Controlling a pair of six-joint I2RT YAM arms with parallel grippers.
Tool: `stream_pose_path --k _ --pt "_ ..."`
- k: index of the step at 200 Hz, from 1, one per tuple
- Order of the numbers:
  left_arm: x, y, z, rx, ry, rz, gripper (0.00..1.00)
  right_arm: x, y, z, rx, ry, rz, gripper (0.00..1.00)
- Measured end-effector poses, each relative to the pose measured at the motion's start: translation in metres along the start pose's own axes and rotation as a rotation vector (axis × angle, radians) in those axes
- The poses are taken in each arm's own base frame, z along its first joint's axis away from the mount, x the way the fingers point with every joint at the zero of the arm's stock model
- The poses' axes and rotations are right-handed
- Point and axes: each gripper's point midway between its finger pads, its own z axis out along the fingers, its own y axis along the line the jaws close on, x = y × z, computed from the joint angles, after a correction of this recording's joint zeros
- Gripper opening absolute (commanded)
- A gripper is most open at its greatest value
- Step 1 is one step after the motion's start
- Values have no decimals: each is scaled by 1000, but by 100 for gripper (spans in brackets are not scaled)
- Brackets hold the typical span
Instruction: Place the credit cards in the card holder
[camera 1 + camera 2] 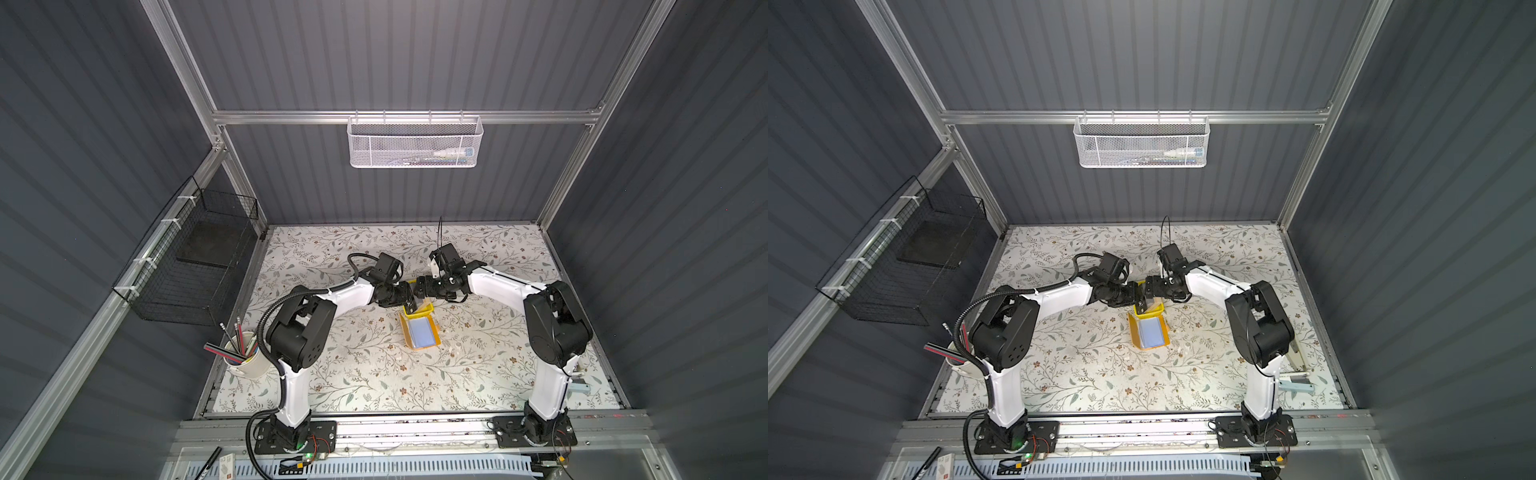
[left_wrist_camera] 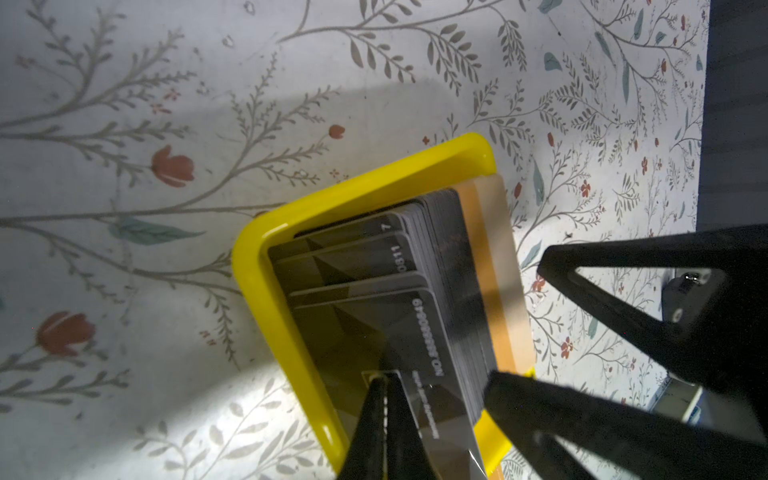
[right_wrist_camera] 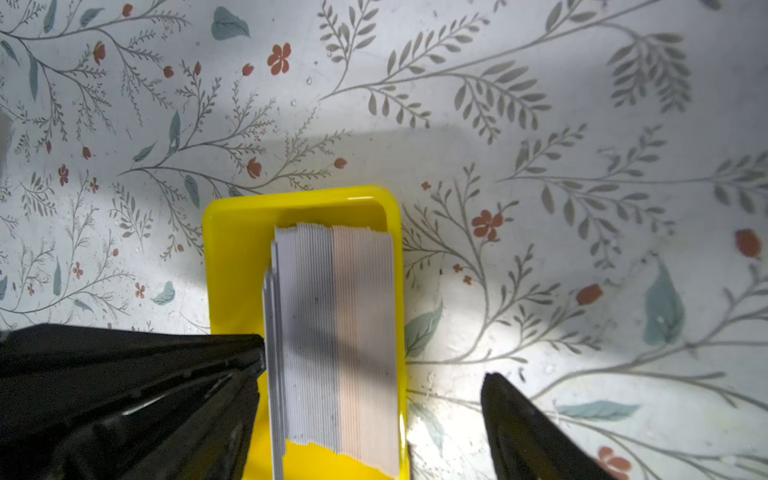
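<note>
Left pincer [image 2: 380, 380]: closed on nothing, before front black card [image 2: 374, 332], standing in yellow tray [image 2: 266, 299], bench [image 1: 374, 374] centre. Right pincer [image 3: 370, 370]: released, straddling credit cards [image 3: 332, 311]. Card holder [image 1: 404, 330]: open, just beside tray, toward front edge. Step: apparently about to extract one card; next, lift clear and align with a sleeve. Left wrist shows card faces; right wrist, edges only.

In the left wrist view the left claw [image 2: 381, 376] runs off the bottom edge with the front one of the credit cards [image 2: 374, 332]; between its closed tips you see a pale line, too thin to call a card. In the right wrist view the bottom edge cuts the right claw [image 3: 374, 361] and the stack's lower end. In both top views the claws cover part of the yellow tray [image 1: 427, 308] at frame centre. What lies in the white mesh basket [image 1: 413, 141] is too small to name.
</note>
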Motion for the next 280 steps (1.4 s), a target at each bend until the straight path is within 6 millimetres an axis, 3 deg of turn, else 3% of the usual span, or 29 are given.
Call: stream_pose_path --k 86,138,199,245,280 --pt "1 0 0 0 1 0 6 29 -1 10 -40 73 -36 88" --pt "0 0 1 7 -8 0 6 28 -1 11 -39 67 -34 87" --pt "0 0 2 14 -18 4 7 5 -3 12 -21 32 -27 86" --pt "0 0 2 17 -19 4 5 8 0 12 -39 47 -42 88" --pt "2 0 -3 18 -22 5 5 24 -1 13 -56 74 -55 89"
